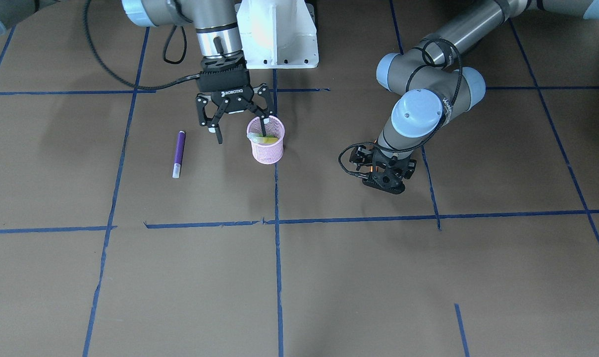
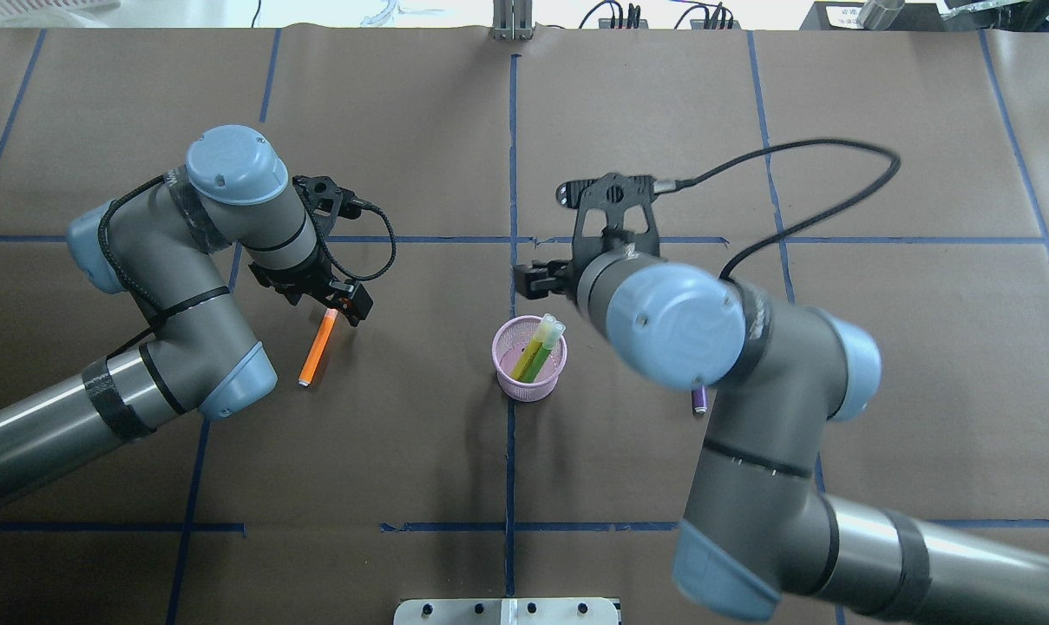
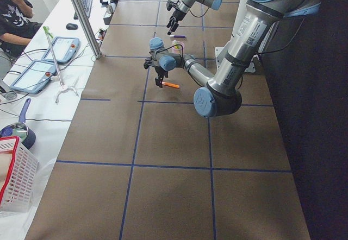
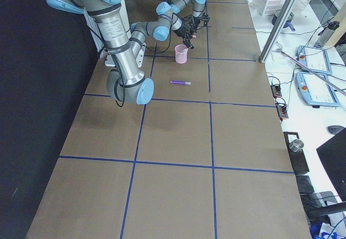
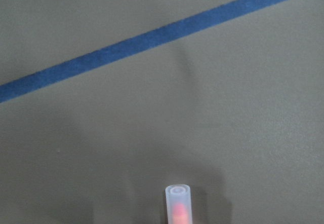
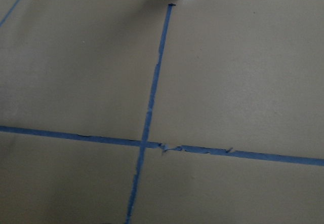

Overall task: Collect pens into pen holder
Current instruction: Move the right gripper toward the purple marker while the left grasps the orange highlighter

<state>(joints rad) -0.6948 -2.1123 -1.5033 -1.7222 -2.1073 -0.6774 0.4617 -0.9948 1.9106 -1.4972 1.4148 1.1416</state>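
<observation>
1. Pen holder [image 2: 514,375]: you will find the pink mesh cup upright on the centre tape line [image 2: 510,451]. It sits about midway between the bench's [image 1: 358,287] two ends, nearer the robot-side edge.
2. Green pen [image 2: 535,354]: it leans inside the holder, pale cap end at the rim. A yellowish stick lies close beside it, and you cannot tell whether that is a separate pen.
3. Purple pen [image 1: 179,152]: it lies flat on the bench, near the holder on the side toward the right-end edge, touching nothing.
4. Orange pen [image 2: 317,349]: it lies flat, well apart from the holder toward the left-end edge.
5. Right gripper [image 1: 241,133]: its fingers are spread wide and hold nothing. It hangs above the holder on the side away from the robot.
6. Left gripper [image 2: 347,309]: it is low over the orange pen's far end. You cannot tell its grip from these views.
</observation>
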